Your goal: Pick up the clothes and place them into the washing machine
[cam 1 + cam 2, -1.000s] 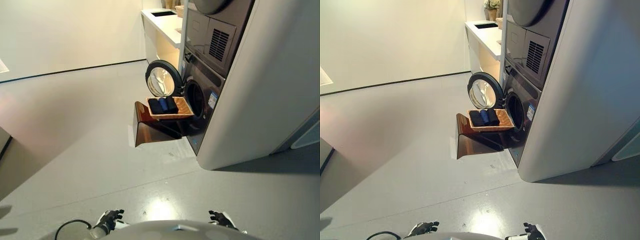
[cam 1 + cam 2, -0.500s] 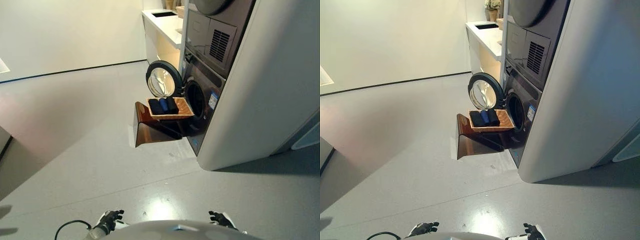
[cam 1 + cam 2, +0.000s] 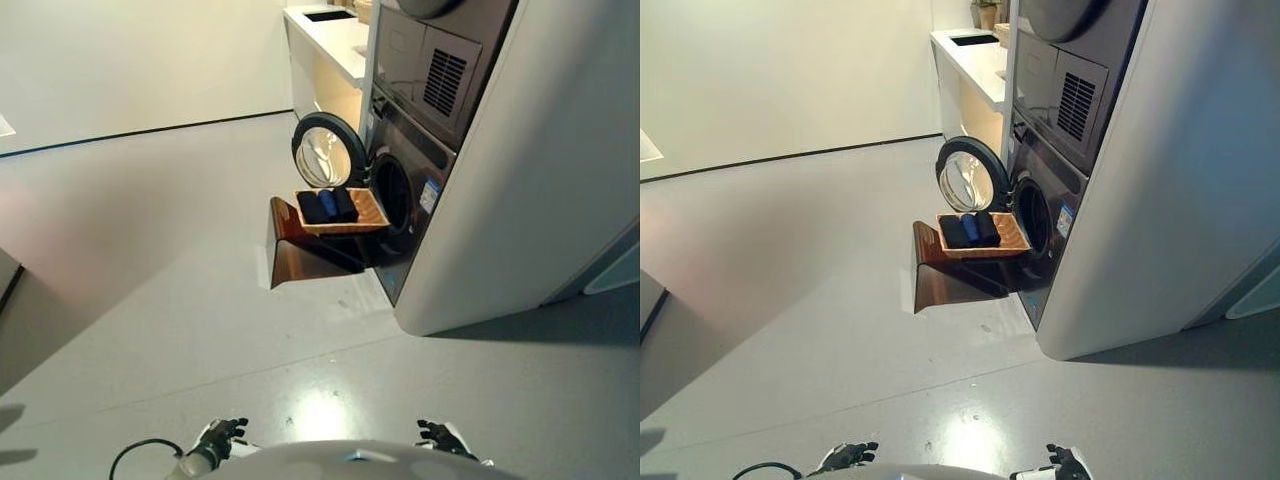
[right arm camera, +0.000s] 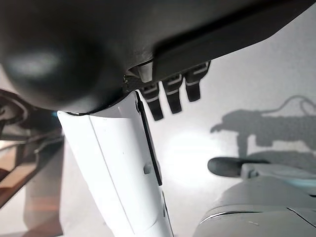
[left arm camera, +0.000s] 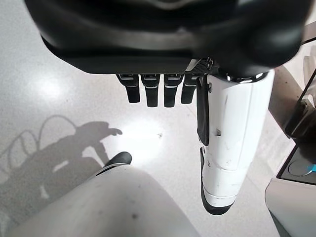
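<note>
Both the left hand (image 3: 218,438) and the right hand (image 3: 440,437) hung low at the robot's sides, fingers relaxed and holding nothing. Well ahead, the dark folded clothes (image 3: 327,206) lay in a wicker basket (image 3: 371,211) on a brown stand (image 3: 300,260), just before the washing machine (image 3: 412,190) and beside its open door (image 3: 322,155). The likely trouble was the approach: a reach could clip the door or tip the basket.
</note>
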`<state>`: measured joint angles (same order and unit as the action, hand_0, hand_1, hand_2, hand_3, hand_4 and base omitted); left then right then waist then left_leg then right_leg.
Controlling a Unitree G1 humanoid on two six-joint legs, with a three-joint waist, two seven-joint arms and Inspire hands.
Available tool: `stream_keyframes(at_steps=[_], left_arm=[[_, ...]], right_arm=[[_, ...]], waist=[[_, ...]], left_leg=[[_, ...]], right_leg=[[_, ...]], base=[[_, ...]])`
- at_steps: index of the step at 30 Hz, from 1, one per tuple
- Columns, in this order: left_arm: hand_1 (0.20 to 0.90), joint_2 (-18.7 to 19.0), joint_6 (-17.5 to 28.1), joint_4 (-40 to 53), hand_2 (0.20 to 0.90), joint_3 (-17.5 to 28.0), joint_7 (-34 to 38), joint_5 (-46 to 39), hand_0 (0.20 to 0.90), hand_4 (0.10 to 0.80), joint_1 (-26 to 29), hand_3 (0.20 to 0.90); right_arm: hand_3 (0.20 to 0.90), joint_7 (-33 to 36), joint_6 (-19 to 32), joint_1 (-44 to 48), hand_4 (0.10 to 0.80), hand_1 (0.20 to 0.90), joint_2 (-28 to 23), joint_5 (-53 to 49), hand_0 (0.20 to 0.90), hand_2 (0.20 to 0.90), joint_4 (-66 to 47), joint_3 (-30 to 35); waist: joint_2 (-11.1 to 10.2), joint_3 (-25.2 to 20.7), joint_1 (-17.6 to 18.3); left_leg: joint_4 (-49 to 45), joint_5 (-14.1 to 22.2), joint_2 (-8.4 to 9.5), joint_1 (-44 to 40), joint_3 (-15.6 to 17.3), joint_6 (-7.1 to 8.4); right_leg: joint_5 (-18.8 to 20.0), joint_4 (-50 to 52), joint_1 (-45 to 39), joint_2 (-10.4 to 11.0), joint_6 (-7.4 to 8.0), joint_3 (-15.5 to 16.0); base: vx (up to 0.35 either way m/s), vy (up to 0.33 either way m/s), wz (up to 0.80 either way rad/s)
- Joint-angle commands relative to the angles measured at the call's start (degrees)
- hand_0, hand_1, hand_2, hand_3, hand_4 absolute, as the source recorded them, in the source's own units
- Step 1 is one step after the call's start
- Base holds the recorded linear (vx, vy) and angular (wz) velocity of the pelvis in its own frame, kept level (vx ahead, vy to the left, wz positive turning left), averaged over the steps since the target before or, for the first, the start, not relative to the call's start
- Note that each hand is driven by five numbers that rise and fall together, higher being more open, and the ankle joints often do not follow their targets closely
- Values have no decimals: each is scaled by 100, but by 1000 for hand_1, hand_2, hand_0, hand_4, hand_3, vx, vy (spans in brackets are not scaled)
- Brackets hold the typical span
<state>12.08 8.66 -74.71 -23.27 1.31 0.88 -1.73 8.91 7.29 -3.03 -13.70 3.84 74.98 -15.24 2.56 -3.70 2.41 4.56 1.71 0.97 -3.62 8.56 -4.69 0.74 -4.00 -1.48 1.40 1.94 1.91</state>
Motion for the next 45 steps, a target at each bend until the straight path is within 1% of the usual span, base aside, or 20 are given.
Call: stream_keyframes(at_steps=[1, 7, 8, 11, 12, 13, 14, 15, 16, 17, 18, 20, 23, 26, 28, 30, 35, 38, 41, 45], left_arm=[[900, -98, 144, 7, 900, 194, 81, -125, 900, 800, 494, 900], [900, 29, 192, 177, 900, 124, 23, -92, 900, 800, 595, 900], [900, 141, 211, 203, 900, 180, -5, -105, 900, 800, 628, 900], [900, 218, 215, 203, 900, 281, -10, -159, 900, 800, 633, 900], [900, 252, 228, 129, 900, 349, 20, -177, 900, 800, 639, 900], [900, 294, 244, 63, 900, 464, 62, -248, 900, 800, 646, 900], [900, 292, 245, 62, 900, 464, 62, -249, 900, 800, 646, 900], [900, 281, 264, -13, 900, 519, 95, -289, 900, 800, 640, 900], [900, 277, 264, -13, 900, 519, 95, -289, 900, 800, 638, 900], [900, 279, 287, -58, 900, 562, 175, -409, 900, 800, 667, 900], [900, 254, 296, -42, 900, 583, 224, -510, 900, 800, 659, 900], [900, 194, 324, -24, 900, 544, 269, -608, 900, 800, 643, 900], [900, -18, 374, 42, 900, 503, 399, -964, 900, 800, 586, 900], [900, -134, 398, 141, 900, 432, 382, -1076, 900, 800, 642, 900], [900, -136, 402, 188, 900, 428, 378, -1087, 900, 800, 664, 900], [900, -162, 441, 235, 900, 511, 445, -1227, 900, 800, 674, 900], [900, -136, 452, 146, 900, 663, 511, -1198, 900, 800, 585, 900], [900, -108, 451, 12, 900, 859, 521, -1212, 900, 800, 450, 900], [900, -131, 432, -219, 900, 1010, 511, -1230, 900, 800, 374, 900], [900, -134, 383, -364, 900, 1080, 466, -1176, 900, 800, 291, 900]], right_arm=[[900, 203, -1, 471, 800, 900, -216, -80, 900, 900, 168, -5], [900, 231, 65, 444, 800, 900, -363, -288, 900, 900, 228, 266], [900, 237, 77, 430, 800, 900, -419, -333, 900, 900, 263, 360], [900, 247, 82, 379, 800, 900, -464, -376, 900, 900, 299, 489], [900, 248, 82, 350, 800, 900, -473, -379, 900, 900, 313, 542], [900, 266, 63, 315, 800, 900, -497, -359, 900, 900, 344, 624], [900, 267, 63, 314, 800, 900, -499, -358, 900, 900, 344, 623], [900, 258, 21, 284, 800, 900, -506, -283, 900, 900, 354, 673], [900, 259, 20, 282, 800, 900, -509, -282, 900, 900, 353, 673], [900, 246, -29, 266, 800, 900, -461, -192, 900, 900, 330, 640], [900, 235, -42, 256, 800, 900, -454, -162, 900, 900, 292, 617], [900, 218, -14, 205, 800, 900, -419, -120, 900, 900, 215, 545], [900, 226, 85, 150, 800, 900, -313, -99, 900, 900, -31, 343], [900, 320, 131, 269, 800, 900, -277, -232, 900, 900, -137, 183], [900, 311, 139, 326, 800, 900, -261, -256, 900, 900, -183, 86], [900, 349, 155, 571, 800, 900, -301, -264, 900, 900, -318, -186], [900, 372, 179, 646, 800, 900, -345, -344, 900, 900, -310, -228], [900, 387, 217, 601, 800, 900, -368, -378, 900, 900, -243, -258], [900, 398, 262, 569, 800, 900, -373, -381, 900, 900, -150, -231], [900, 330, 241, 560, 800, 900, -338, -470, 900, 900, -98, -173]], waist=[[-174, 126, -36], [-84, 345, 103], [-29, 480, 204], [24, 546, 274], [29, 548, 314], [-30, 534, 360], [-9, 553, 371], [-83, 543, 473], [-58, 560, 474], [-82, 534, 568], [-53, 517, 593], [-66, 426, 667], [29, 280, 686], [-156, 368, 566], [-248, 451, 475], [-483, 678, 135], [-537, 733, -79], [-356, 774, -349], [-229, 732, -525], [-141, 580, -568]], left_leg=[[-439, 549, 149, 197, -318, 173], [-708, 799, 213, 70, -471, -38], [-825, 872, 177, -30, -574, -77], [-880, 917, 132, -118, -624, -51], [-868, 923, 113, -233, -677, 1], [-789, 991, 133, -498, -751, 98], [-783, 1000, 110, -527, -763, 101], [-610, 1099, 88, -884, -863, 245], [-597, 1107, 60, -916, -863, 249], [-368, 1111, -86, -1201, -938, 383], [-287, 1097, -179, -1279, -969, 445], [-273, 998, -359, -1381, -1072, 541], [-1100, 83, -816, -1032, -1189, 765], [-2843, -693, -806, -69, -1183, 748], [-3328, -817, -803, 144, -1144, 699], [-4043, -810, -920, 1010, -587, 647], [-3356, -668, -816, 1714, -334, 645], [-1293, -891, -591, 1776, -549, 737], [-259, -1142, -350, 1897, -1085, 769], [-25, -1330, -361, 1869, -699, 810]], right_leg=[[-441, 1039, 370, 272, 354, -165], [-150, 2570, 963, 300, 431, -207], [-6, 3252, 1286, 241, 380, -241], [-112, 3405, 1644, 231, 308, -167], [-188, 3096, 1774, 243, 253, -82], [2, 2246, 1936, 434, 271, 68], [7, 2215, 1890, 418, 269, 91], [542, 970, 2113, 581, 417, 220], [556, 931, 2067, 556, 415, 238], [936, 268, 2285, 524, 515, 137], [967, 389, 2316, 477, 514, 33], [966, 548, 2272, 309, 420, -263], [792, 790, 2111, -103, 145, -252], [510, 609, 1562, -200, -168, -216], [418, 563, 1344, -231, -263, -238], [157, 529, 793, -208, -405, -270], [-91, 514, 424, -202, -332, -353], [-384, 354, -172, -355, -174, -501], [-603, 247, -550, -452, -126, -691], [-804, 166, -923, -351, -21, -873]], base=[[71, 93, -12], [103, 95, -11], [144, 64, -3], [169, 23, 11], [312, -112, 8], [316, -109, 9], [489, -228, 10], [288, -138, 4], [511, -290, 6], [345, -233, 4], [432, -325, 12], [310, -297, 42], [314, -386, 76], [220, -363, 0], [209, -352, -26], [364, -447, -21], [253, -74, 16], [404, 30, -1], [329, 24, -43], [367, 127, -48]])
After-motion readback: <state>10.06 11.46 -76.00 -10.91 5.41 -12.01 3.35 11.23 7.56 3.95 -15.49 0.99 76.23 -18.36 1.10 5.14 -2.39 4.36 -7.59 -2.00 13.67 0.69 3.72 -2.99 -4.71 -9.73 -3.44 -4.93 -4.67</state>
